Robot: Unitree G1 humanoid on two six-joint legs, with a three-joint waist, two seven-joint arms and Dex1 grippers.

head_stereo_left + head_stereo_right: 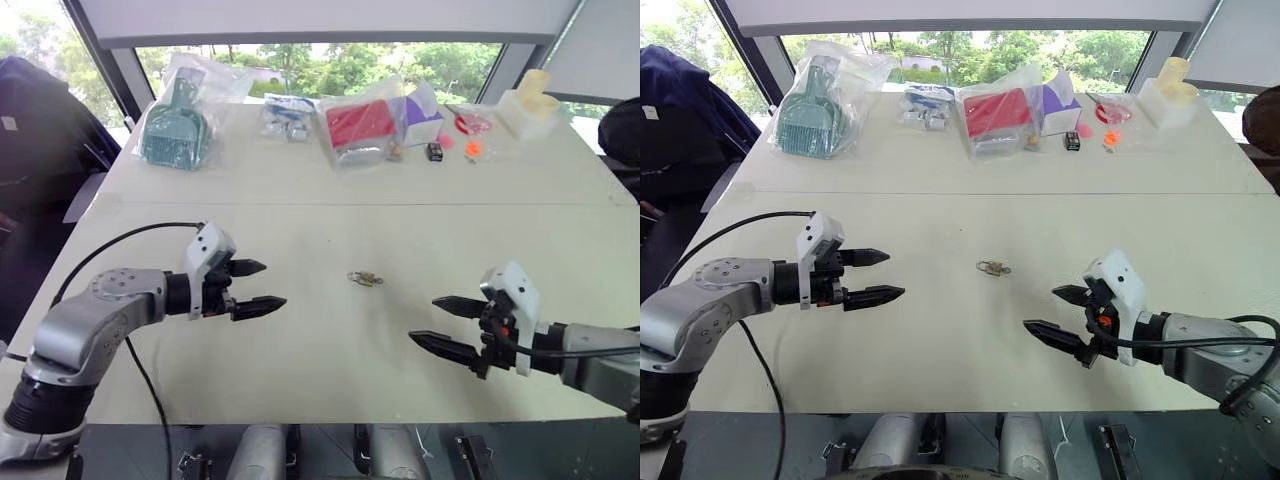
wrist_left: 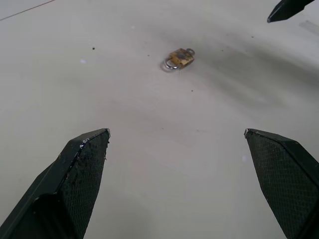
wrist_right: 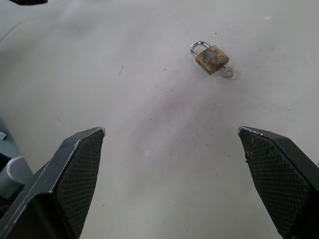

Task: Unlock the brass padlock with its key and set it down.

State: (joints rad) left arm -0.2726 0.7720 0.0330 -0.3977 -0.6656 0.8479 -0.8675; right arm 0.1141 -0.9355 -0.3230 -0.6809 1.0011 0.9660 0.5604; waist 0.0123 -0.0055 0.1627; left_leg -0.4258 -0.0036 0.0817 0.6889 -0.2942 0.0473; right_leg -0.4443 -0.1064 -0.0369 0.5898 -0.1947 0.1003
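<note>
The brass padlock (image 3: 211,56) lies flat on the pale table (image 1: 330,350), out in the open middle of the near half, with nothing touching it. Its silvery shackle looks seated in the body, so I'd judge it not yet unlocked, though it is too small to be sure. The key (image 3: 227,73) pokes from the bottom of the padlock as a short sliver with a round head, apparently already in the keyhole.

To the padlock's left, and a little nearer the robot, hangs the left gripper (image 1: 252,288), its two black fingers spread wide and aimed toward the padlock, holding nothing. To the padlock's right and nearer the table's front edge is the right gripper (image 1: 445,322), likewise splayed wide and empty, also aimed inward. Both are well apart from the padlock.

Far behind the padlock, along the window side of the table, sit bagged goods: a teal item in plastic (image 1: 175,128), a red packet in a bag (image 1: 360,125), a small black block (image 1: 435,151) and a cream-coloured object (image 1: 530,105).

As I read it, the job is hardly begun: the padlock must be pinned or lifted, the key turned, the shackle freed, and the lock set down again.
</note>
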